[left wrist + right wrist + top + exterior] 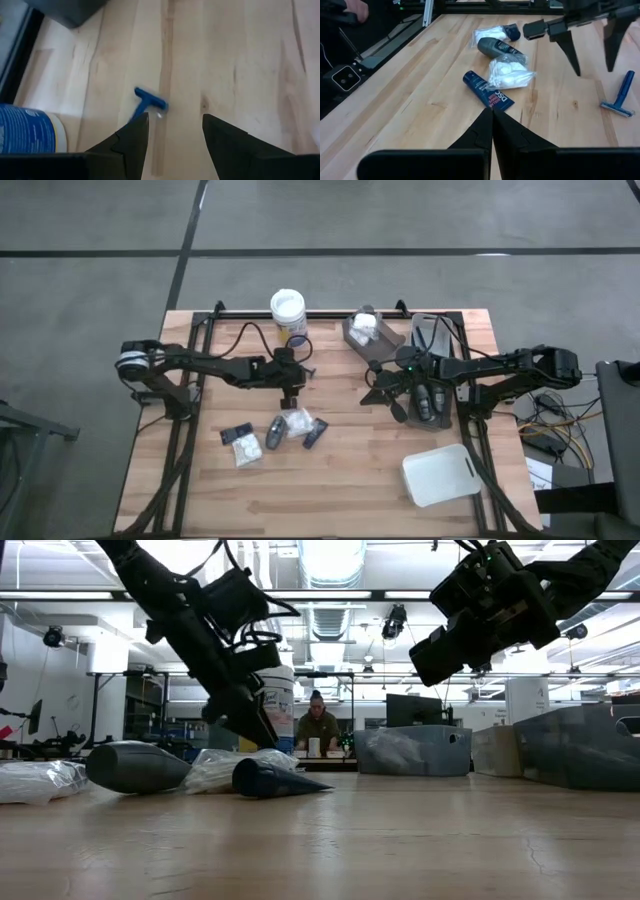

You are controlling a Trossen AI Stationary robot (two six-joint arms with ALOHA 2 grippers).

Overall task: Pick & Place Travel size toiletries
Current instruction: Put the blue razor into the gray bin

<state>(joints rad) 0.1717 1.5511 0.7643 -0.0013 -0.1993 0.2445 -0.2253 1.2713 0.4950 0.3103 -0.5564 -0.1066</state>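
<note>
Travel size toiletries (278,432): from above, 4 or so lie loose on the worktop (340,490) just below the left tool (290,398), others already in the grey tray (432,402) under the right tool (388,394). Left wrist view: fingers apart over a blue razor (150,101). Right wrist view: right tool's fingers together, empty.

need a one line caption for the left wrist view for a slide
Left gripper, fingers open, hovers over the wooden table with a blue razor just ahead.

Grey floor (90,220); ceiling lights (330,558) above workshop.
</note>
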